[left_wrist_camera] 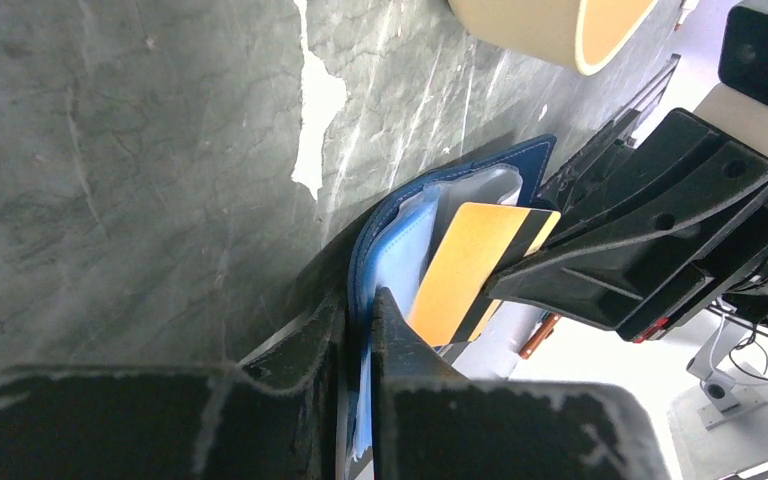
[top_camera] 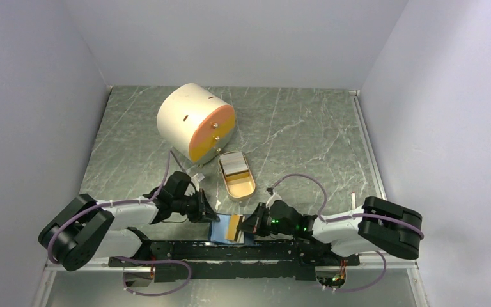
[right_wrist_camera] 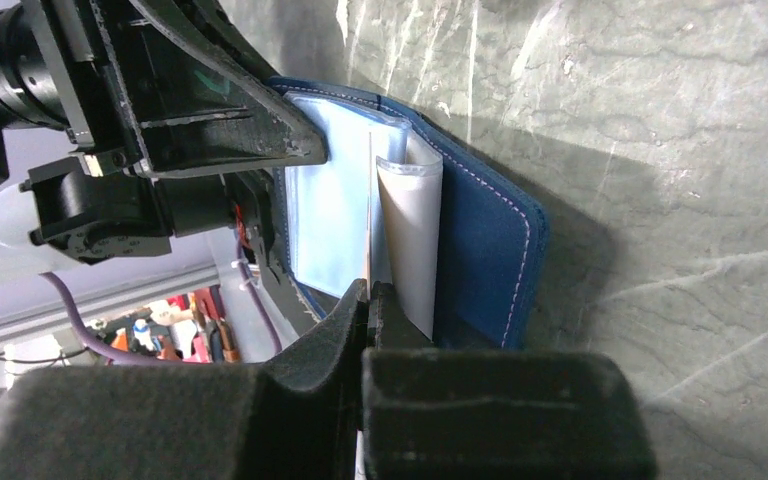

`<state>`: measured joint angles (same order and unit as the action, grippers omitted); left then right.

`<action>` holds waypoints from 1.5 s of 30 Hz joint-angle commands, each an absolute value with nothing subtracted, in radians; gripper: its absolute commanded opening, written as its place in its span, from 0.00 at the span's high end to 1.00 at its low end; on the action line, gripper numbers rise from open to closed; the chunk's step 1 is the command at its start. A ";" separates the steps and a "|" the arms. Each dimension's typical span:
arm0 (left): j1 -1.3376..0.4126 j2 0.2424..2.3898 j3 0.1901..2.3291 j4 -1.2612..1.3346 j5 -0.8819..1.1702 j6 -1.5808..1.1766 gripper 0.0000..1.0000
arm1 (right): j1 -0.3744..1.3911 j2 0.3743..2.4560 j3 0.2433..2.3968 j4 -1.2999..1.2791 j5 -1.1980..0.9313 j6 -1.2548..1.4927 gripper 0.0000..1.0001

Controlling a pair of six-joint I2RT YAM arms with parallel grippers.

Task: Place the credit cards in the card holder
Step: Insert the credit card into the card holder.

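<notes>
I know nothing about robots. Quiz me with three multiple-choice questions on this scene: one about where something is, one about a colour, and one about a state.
1. Where do the spare whitish cards lie?
A. in the tan oval dish
B. on the floor
C. on a shelf

2. What colour is the card pinched by the right gripper?
A. green
B. orange
C. red

3. How is the blue card holder?
A. folded shut
B. open, its edge clamped by the left gripper
C. lying in the dish

Answers:
1. A: the top view shows them in the dish.
2. B: the left wrist view shows an orange face with a dark stripe.
3. B: both wrist views show its pale lining spread open.
</notes>
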<state>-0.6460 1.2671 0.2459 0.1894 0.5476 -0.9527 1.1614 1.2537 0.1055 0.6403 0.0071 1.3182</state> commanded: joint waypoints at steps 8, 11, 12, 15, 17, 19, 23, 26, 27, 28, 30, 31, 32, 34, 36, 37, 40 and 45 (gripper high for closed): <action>-0.653 1.251 0.228 0.264 0.555 -0.980 0.91 | 1.160 1.268 0.132 0.549 -0.051 1.307 1.00; -0.653 1.251 0.227 0.275 0.559 -0.986 0.91 | 1.161 1.294 0.143 0.543 -0.074 1.295 1.00; -0.653 1.246 0.227 0.274 0.560 -0.987 0.91 | 1.162 1.305 0.145 0.550 -0.084 1.292 1.00; -0.653 1.237 0.238 0.246 0.557 -0.975 0.91 | 1.161 1.342 0.173 0.535 -0.099 1.278 1.00; -0.652 1.237 0.245 0.235 0.558 -0.966 0.88 | 1.163 1.359 0.197 0.499 -0.093 1.269 0.94; -0.653 1.241 0.252 0.223 0.559 -0.955 0.83 | 1.162 1.367 0.227 0.441 -0.077 1.255 0.84; -0.653 1.248 0.253 0.207 0.567 -0.949 0.78 | 1.162 1.365 0.290 0.285 -0.039 1.223 0.73; -0.653 1.230 0.239 0.214 0.565 -0.962 0.77 | 1.163 1.340 0.305 0.208 -0.005 1.221 0.69; -0.653 1.220 0.235 0.217 0.563 -0.966 0.76 | 1.162 1.329 0.306 0.191 0.002 1.221 0.68; -0.653 1.214 0.231 0.220 0.561 -0.971 0.76 | 1.163 1.320 0.311 0.172 0.006 1.220 0.67; -0.653 1.206 0.227 0.228 0.563 -0.979 0.76 | 1.162 1.301 0.321 0.140 0.009 1.213 0.67; -0.653 1.203 0.226 0.230 0.566 -0.982 0.78 | 1.162 1.292 0.325 0.124 0.010 1.212 0.67; -0.653 1.202 0.227 0.231 0.572 -0.985 0.79 | 1.163 1.283 0.328 0.114 0.013 1.211 0.69; -0.653 1.196 0.230 0.228 0.579 -0.986 0.82 | 1.162 1.267 0.326 0.112 0.019 1.213 0.76; -0.653 1.192 0.231 0.224 0.580 -0.986 0.85 | 1.162 1.261 0.316 0.145 0.020 1.219 0.82; -0.653 1.194 0.233 0.223 0.578 -0.984 0.86 | 1.162 1.262 0.313 0.157 0.020 1.224 0.85; -0.653 1.206 0.227 0.231 0.574 -0.986 0.91 | 1.161 1.264 0.302 0.184 0.040 1.239 0.94; -0.653 1.230 0.192 0.278 0.583 -1.006 0.91 | 1.162 1.269 0.265 0.267 0.059 1.258 1.00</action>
